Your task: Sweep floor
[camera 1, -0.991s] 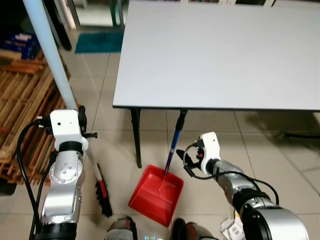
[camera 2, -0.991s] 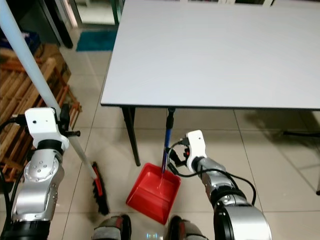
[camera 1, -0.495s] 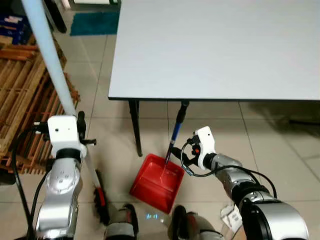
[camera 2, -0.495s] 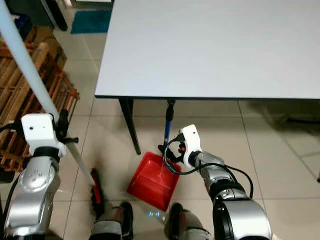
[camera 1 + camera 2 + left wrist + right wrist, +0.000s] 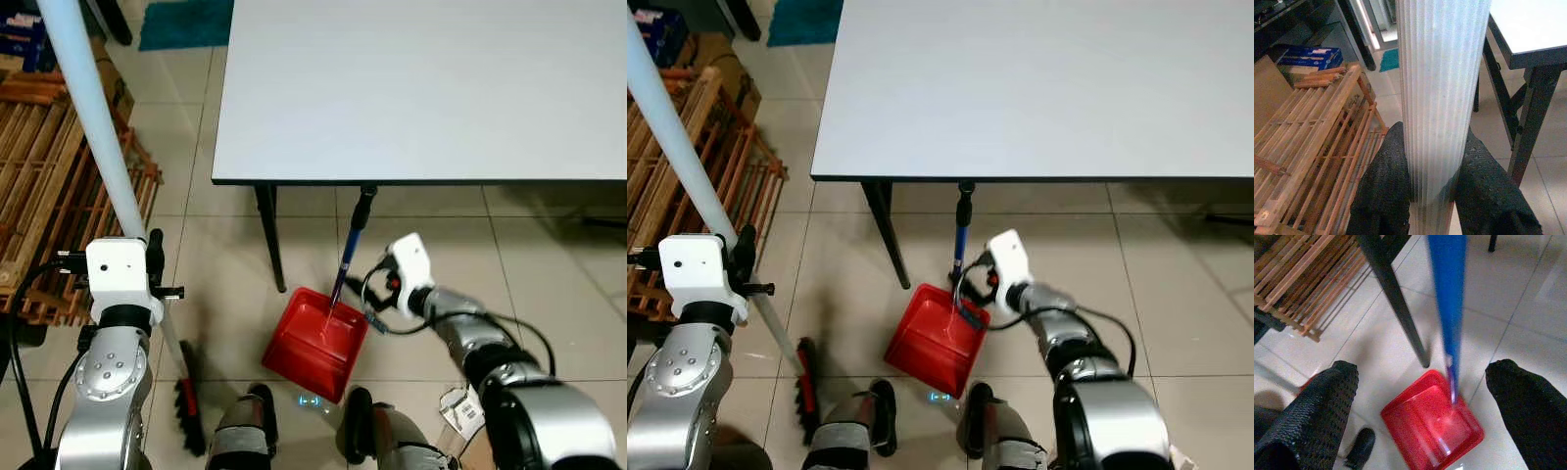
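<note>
Right wrist view: right end effector (image 5: 1422,396) open around dustpan handle (image 5: 1448,308).

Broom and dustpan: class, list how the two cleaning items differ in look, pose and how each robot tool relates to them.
The broom has a pale ribbed handle leaning steeply; the dustpan has a thin blue handle, nearly upright. The broom's head is a narrow dark brush; the dustpan is a wide red tray. The left tool is clamped on the broom's handle; the right tool is open around the dustpan's handle. Both rest on the tiled floor by the table.

broom (image 5: 103,147): handle top cut off | dustpan handle (image 5: 1448,308): blurred, top cut off
</note>
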Available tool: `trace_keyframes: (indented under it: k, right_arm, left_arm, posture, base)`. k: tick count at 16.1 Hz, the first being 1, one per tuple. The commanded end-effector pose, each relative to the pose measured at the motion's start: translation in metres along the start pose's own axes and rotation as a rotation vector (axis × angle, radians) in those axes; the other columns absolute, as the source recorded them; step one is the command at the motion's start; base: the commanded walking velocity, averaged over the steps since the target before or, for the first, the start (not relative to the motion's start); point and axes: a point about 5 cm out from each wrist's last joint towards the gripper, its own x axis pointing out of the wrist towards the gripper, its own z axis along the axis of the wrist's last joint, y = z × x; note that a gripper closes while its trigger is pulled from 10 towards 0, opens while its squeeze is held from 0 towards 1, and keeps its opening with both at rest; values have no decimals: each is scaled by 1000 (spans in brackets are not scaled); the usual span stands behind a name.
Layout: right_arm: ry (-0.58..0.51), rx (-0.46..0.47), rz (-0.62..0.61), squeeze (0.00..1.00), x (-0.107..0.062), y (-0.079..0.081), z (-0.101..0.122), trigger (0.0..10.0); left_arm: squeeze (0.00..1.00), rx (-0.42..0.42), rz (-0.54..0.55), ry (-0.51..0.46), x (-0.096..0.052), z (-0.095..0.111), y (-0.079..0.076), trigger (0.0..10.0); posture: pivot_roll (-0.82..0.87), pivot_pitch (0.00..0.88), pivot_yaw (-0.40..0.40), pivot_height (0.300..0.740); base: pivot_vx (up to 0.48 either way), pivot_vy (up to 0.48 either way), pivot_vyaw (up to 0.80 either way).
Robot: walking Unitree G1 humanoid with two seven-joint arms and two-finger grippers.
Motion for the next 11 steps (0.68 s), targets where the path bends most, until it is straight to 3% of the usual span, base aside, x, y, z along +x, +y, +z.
trace_keyframes:
  k: [1, 7, 11]
  right_arm:
    - [11, -5, -7, 0, -2, -1, -4, 10000]
    - [-50, -209, 48, 0, 0, -9, 31, 10000]
    - [-57, -253, 134, 0, 4, -1, 36, 10000]
  left_arm:
    - [0, 26, -2, -22, -4, 7, 3, 10000]
    - [0, 49, -8, -35, -13, 21, 14, 10000]
    - [0, 64, -6, -34, -20, 27, 20, 10000]
  posture:
    - [229, 327, 24, 740]
    - [287, 350, 42, 740]
    - [322, 369, 56, 740]
  base:
    - [0, 0, 0]
    - [0, 0, 0]
    - [0, 0, 0]
